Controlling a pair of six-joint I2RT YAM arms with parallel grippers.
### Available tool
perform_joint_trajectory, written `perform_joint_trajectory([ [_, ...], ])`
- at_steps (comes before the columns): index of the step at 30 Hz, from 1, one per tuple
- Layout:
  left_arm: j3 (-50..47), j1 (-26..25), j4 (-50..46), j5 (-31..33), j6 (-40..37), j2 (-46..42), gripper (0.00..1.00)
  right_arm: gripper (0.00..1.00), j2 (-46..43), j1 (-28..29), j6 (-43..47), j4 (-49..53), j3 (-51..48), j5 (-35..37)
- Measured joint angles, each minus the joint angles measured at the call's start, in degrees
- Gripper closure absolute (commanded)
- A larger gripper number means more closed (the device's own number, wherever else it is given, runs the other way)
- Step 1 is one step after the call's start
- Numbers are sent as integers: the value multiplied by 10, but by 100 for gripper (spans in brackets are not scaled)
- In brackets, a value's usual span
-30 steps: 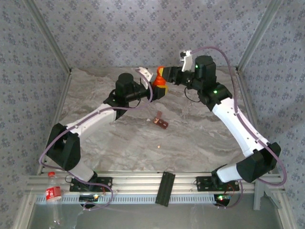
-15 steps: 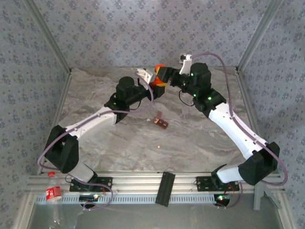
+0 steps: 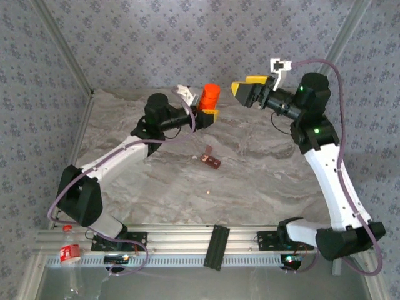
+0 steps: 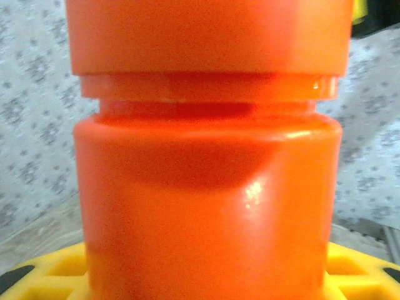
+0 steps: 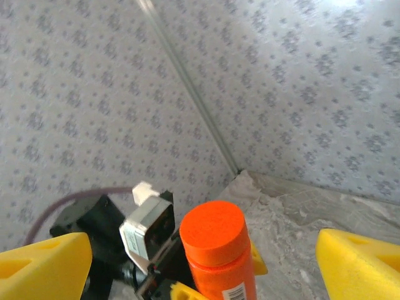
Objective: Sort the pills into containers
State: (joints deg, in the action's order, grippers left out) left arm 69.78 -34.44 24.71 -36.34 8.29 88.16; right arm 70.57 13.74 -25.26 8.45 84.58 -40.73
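An orange bottle (image 3: 210,99) with its cap on stands upright above the far middle of the table, and my left gripper (image 3: 209,113) is shut on its body. Its orange side (image 4: 206,187) looms close in the left wrist view, with yellow fingers (image 4: 47,275) at the bottom corners. My right gripper (image 3: 244,91) hangs open to the right of the bottle, apart from it. In the right wrist view the cap (image 5: 211,226) sits between the spread yellow fingertips (image 5: 359,262), farther off. The dark reddish-brown containers (image 3: 210,159) lie mid-table. One pale pill (image 3: 207,193) lies nearer me.
A clear plastic bottle with a red label (image 3: 70,251) lies outside the table at the near left. A black strip (image 3: 217,245) rests across the near rail. Patterned walls and metal posts (image 3: 62,47) close in the back and sides.
My right gripper has opened, let go of the bottle's cap and drawn back up and to the right. The left gripper still holds the bottle, shifted slightly.
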Motion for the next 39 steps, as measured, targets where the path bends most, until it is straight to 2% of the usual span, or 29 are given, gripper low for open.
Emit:
perform_joint_trajectory([
  [7,52,3,-10,-110,30,14,100,7,76,1,51,54,46,-87],
  [18,61,3,-33,-156,45,30,100,16,94,30,68,68,73,-126],
  [29,66,3,-36,-163,49,31,100,33,114,42,75,84,84,-126],
  [34,66,3,-36,-168,49,31,100,50,114,42,83,97,84,-122],
  [39,66,3,-36,-164,49,31,100,58,114,45,88,95,84,-114],
])
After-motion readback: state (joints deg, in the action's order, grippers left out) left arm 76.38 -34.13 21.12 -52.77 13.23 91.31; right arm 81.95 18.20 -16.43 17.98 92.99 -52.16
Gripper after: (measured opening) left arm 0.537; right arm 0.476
